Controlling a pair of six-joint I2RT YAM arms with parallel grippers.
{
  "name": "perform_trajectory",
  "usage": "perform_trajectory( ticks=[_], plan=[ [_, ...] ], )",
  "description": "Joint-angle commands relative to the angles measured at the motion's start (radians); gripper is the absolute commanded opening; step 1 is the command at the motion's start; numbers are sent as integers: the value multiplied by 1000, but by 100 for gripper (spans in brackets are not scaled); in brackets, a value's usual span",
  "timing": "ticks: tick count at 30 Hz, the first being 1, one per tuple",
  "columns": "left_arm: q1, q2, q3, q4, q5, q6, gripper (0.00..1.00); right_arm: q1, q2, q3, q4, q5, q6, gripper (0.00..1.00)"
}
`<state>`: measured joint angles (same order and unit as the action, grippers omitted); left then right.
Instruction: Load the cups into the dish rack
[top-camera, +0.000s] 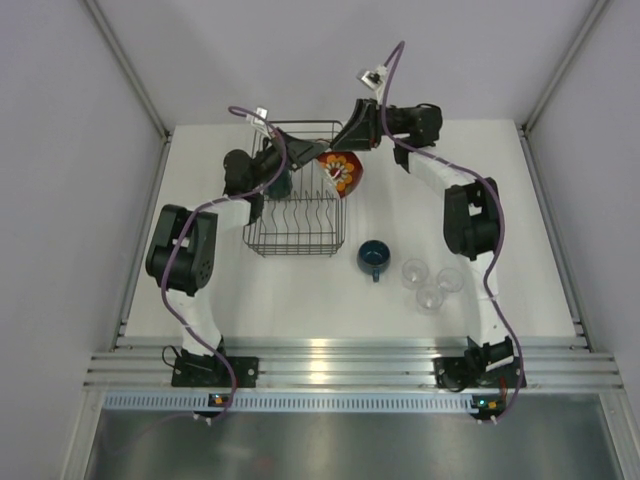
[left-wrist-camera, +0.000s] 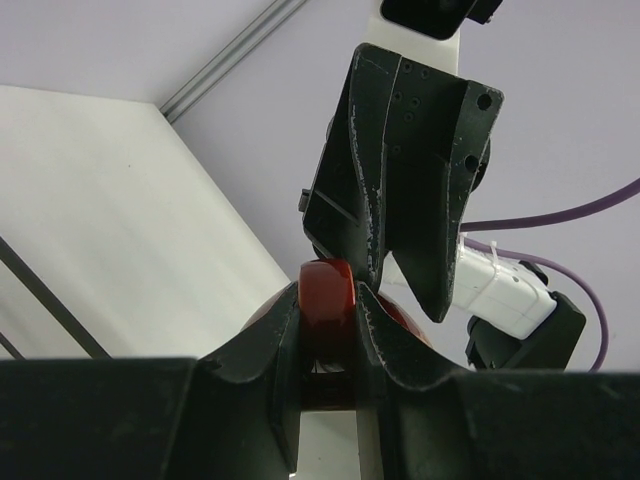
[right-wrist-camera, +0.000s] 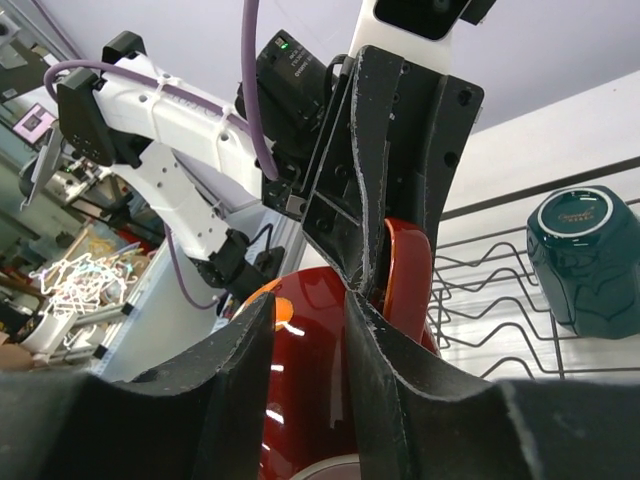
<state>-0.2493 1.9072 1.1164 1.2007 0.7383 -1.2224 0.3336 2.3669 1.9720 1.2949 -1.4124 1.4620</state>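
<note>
Hidden: the red cup (top-camera: 342, 172) is partly covered by both grippers; its pattern is clear in the top view.
Left gripper (left-wrist-camera: 325, 305): clamped on the cup's glossy, rounded handle.
Right gripper (right-wrist-camera: 308, 305): part open beside the cup's handle; a firm grip cannot be told.
Cup's place: held at the far right edge of the wire dish rack (top-camera: 295, 215).
Teal mug (right-wrist-camera: 585, 260): glazed, laid in the rack.

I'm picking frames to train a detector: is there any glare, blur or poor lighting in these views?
Top view: even, soft light, but the three clear glasses barely stand out from the white table. Left wrist view: the left gripper's fingers are a dark, soft-edged mass. Right wrist view: bright highlights on the red cup; the teal mug is in focus.
</note>
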Motion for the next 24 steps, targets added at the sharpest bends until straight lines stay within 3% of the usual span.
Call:
perform_trajectory(
  ticks=[1,13,24],
  plan=[
    [-10,-51,25,500,-20,-32,0,2,-4,47,86,0,-49,36],
    [-10,-92,-7,499,-14,-15,0,-51,-38,44,-91,35,-206,38],
    [-10,-60,34,499,-13,-31,0,-33,-18,30,-85,15,-200,38]
  ],
)
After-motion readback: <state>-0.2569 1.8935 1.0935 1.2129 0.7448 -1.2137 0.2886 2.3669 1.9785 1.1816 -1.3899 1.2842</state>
